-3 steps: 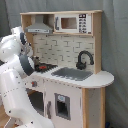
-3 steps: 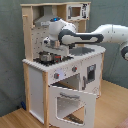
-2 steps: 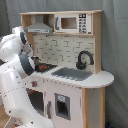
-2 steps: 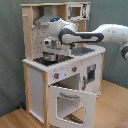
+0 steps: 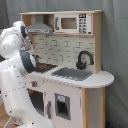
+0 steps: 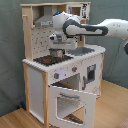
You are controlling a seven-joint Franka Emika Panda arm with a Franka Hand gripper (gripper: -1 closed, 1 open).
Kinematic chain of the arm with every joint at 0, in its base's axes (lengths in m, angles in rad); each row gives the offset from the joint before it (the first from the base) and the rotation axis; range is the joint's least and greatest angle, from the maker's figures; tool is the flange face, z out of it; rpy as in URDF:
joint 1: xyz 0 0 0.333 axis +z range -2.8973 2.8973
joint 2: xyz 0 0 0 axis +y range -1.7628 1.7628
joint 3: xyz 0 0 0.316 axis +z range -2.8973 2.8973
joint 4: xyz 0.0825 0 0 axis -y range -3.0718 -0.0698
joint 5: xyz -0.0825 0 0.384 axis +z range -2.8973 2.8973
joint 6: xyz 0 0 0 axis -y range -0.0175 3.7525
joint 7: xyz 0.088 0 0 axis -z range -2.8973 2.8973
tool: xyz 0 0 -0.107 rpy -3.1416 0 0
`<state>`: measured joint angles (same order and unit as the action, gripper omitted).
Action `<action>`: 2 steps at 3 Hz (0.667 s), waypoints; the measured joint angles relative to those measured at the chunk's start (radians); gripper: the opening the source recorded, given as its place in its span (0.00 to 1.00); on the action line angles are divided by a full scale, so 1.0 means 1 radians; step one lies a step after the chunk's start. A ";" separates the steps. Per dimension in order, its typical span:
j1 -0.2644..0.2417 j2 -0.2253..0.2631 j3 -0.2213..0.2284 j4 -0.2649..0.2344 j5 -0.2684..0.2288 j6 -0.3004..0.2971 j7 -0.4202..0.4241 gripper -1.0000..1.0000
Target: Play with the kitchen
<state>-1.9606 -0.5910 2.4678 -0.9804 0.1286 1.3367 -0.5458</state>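
Behind the white arm (image 5: 15,85) filling the first exterior view's left, much of the kitchen's (image 5: 75,90) lower front is being hidden, so the oven door cannot be seen there at all, and only a sliver of the stovetop (image 5: 46,66) is showing past the arm's joints. The gripper (image 6: 58,50) is not showing in that view; in the second exterior view it is hanging just above the stovetop (image 6: 50,60), pointing down, but its fingers are merging into a dark blur and I cannot tell whether they are apart or together, or whether they are touching the burners. The kitchen (image 6: 37,85) is standing on a wooden floor (image 6: 15,119) against a grey curtain (image 6: 10,50), filling the middle of both exterior views. The second exterior view is showing what the other is missing: the oven door (image 6: 70,104) is hanging open, swung outward sideways, with its window visible, and two knobs (image 6: 65,73) are sitting on the panel above it. The first exterior view is giving a clearer look at the grey sink (image 5: 72,73), the black faucet (image 5: 84,59) at its far right, the grey hood (image 5: 40,25) and the microwave (image 5: 73,23) on the top shelf, plus a tiled back wall (image 5: 60,49). In the second exterior view the arm (image 6: 100,29) is reaching in from the right across the sink, blocking the faucet and part of the upper shelf, and its far end is being cut off by the picture's edge.
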 joint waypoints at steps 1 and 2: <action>0.000 0.041 -0.020 -0.012 -0.024 -0.089 0.009 0.00; 0.009 0.095 -0.020 -0.069 -0.058 -0.140 0.030 0.00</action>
<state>-1.9511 -0.4963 2.4479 -1.0489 0.0709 1.1967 -0.5160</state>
